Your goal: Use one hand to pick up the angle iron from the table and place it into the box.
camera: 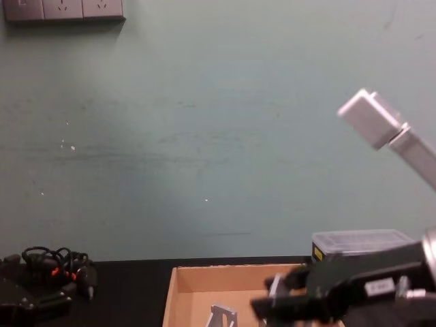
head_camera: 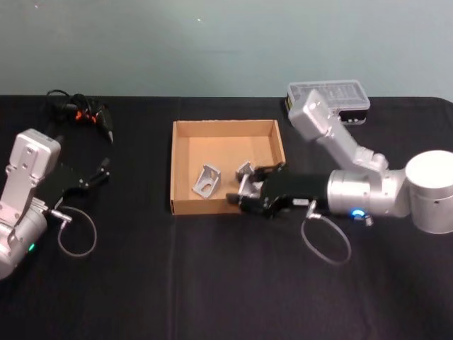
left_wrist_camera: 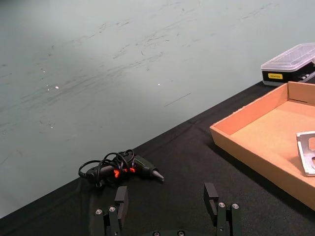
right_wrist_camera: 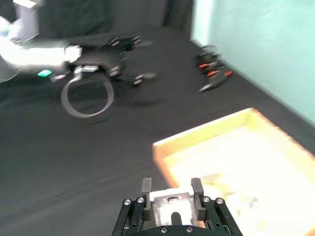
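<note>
The right gripper (head_camera: 242, 191) reaches across the near right corner of the box (head_camera: 181, 138), and in the right wrist view its two fingers (right_wrist_camera: 146, 186) stand on either side of a pale angle iron (right_wrist_camera: 171, 200), pinching it between them. In the head view that held bracket (head_camera: 245, 170) hangs well above the cardboard floor, toward the tray's right side, close to the near wall. To finish this step well, I judge the hand should lower a good deal more until the metal is nearly on the cardboard before the fingers part, so the piece settles flat instead of bouncing against the low wall. It should also keep clear of the two other angle irons (head_camera: 206, 180), which already lie in the box, one just to the left and one just behind the held one. The right arm stretches in from the robot's right side, its forearm nearly level and low over the table (head_camera: 212, 283), the wrist pointing toward the robot's left, with its silver elbow raised behind near the small clear-lidded case (head_camera: 328, 94). Farther off to the left, the left gripper (left_wrist_camera: 168, 202) rests low over the tabletop, parked, with its fingers spread and nothing between them. Beyond it, by the back edge, lies a bundle of black cables (head_camera: 79, 110) with orange bits.
</note>
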Controlling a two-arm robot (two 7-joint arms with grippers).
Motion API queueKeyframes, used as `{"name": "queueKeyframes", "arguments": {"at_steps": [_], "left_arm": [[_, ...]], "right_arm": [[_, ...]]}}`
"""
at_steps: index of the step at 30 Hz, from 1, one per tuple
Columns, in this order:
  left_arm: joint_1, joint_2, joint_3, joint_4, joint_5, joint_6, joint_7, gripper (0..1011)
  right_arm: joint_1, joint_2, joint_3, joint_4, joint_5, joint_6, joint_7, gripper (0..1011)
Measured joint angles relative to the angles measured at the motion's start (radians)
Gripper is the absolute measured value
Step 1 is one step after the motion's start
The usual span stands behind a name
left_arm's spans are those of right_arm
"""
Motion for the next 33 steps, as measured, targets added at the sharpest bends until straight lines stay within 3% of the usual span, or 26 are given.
{"name": "queueKeyframes", "arguments": {"at_steps": [6,10,12,15,16,19,28,33], "left_arm": [[0.000,0.000,0.000,0.000,0.000,0.000,0.000,1011],[0.000,0.000,0.000,0.000,0.000,0.000,0.000,1011],[0.000,0.000,0.000,0.000,0.000,0.000,0.000,1011],[0.000,0.000,0.000,0.000,0.000,0.000,0.000,1011],[0.000,0.000,0.000,0.000,0.000,0.000,0.000,1011],[0.000,0.000,0.000,0.000,0.000,0.000,0.000,1011],[0.000,0.000,0.000,0.000,0.000,0.000,0.000,1011],[0.000,0.000,0.000,0.000,0.000,0.000,0.000,1011]], "right_arm": [[-0.006,-0.013,0.073,0.026,0.014,-0.029,-0.073,482],[0.015,-0.046,0.097,0.097,0.012,-0.054,-0.092,482],[0.043,-0.082,0.109,0.178,0.005,-0.076,-0.100,482],[0.077,-0.122,0.115,0.270,-0.003,-0.100,-0.102,482],[0.077,-0.122,0.115,0.270,-0.003,-0.100,-0.102,482],[0.129,-0.175,0.117,0.390,-0.018,-0.129,-0.100,482],[0.241,-0.284,0.105,0.640,-0.060,-0.187,-0.064,482],[0.268,-0.317,0.099,0.714,-0.079,-0.201,-0.051,482]]}}
